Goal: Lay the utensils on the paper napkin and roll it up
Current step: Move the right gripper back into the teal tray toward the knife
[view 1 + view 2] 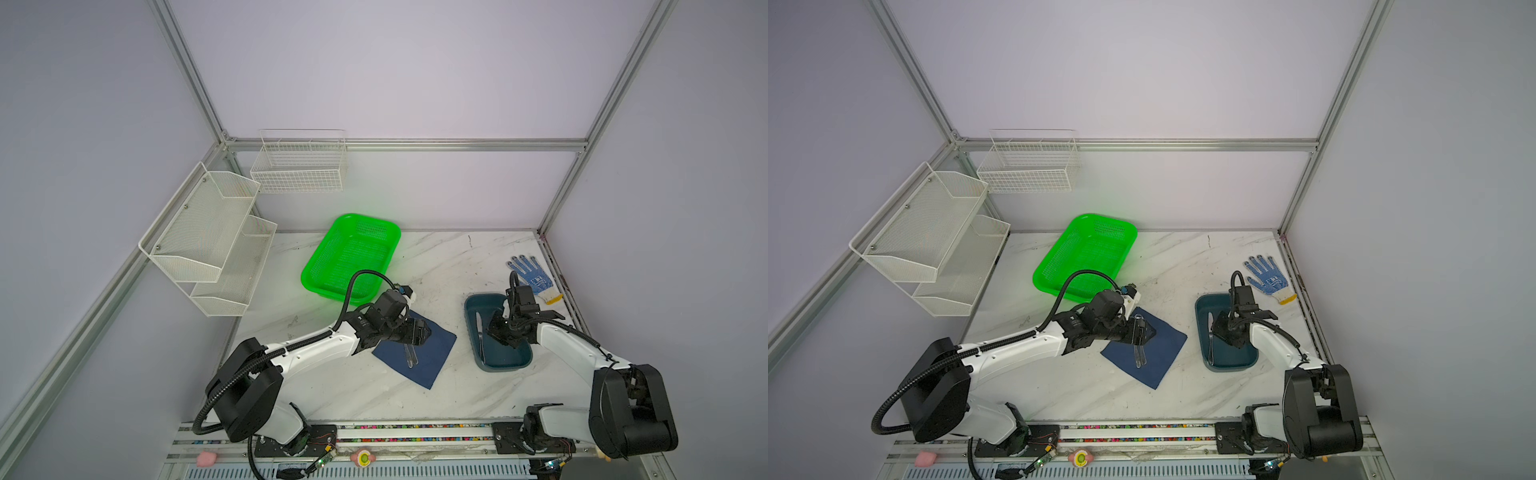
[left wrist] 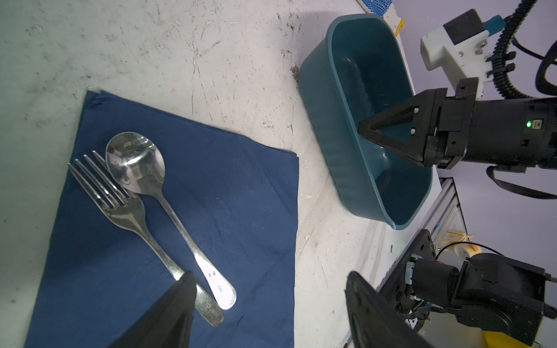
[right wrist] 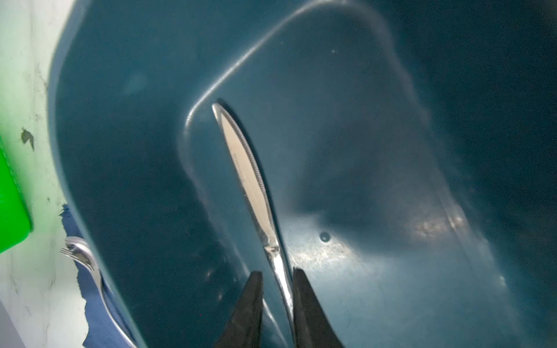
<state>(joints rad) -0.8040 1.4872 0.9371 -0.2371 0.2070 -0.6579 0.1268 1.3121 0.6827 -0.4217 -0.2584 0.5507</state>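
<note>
The navy paper napkin lies flat on the marble table. Two of the utensils rest on it side by side, a fork and a spoon. My left gripper hovers open just above their handle ends with nothing between its fingers. The third utensil, a knife, lies along the floor of the dark teal tray. My right gripper reaches down into the tray, partly open around the knife's handle.
A green basket sits behind the napkin, close to the left arm's elbow cable. A blue-dotted white glove lies behind the tray by the right frame rail. White mesh shelves and a wire basket hang on the left and back walls.
</note>
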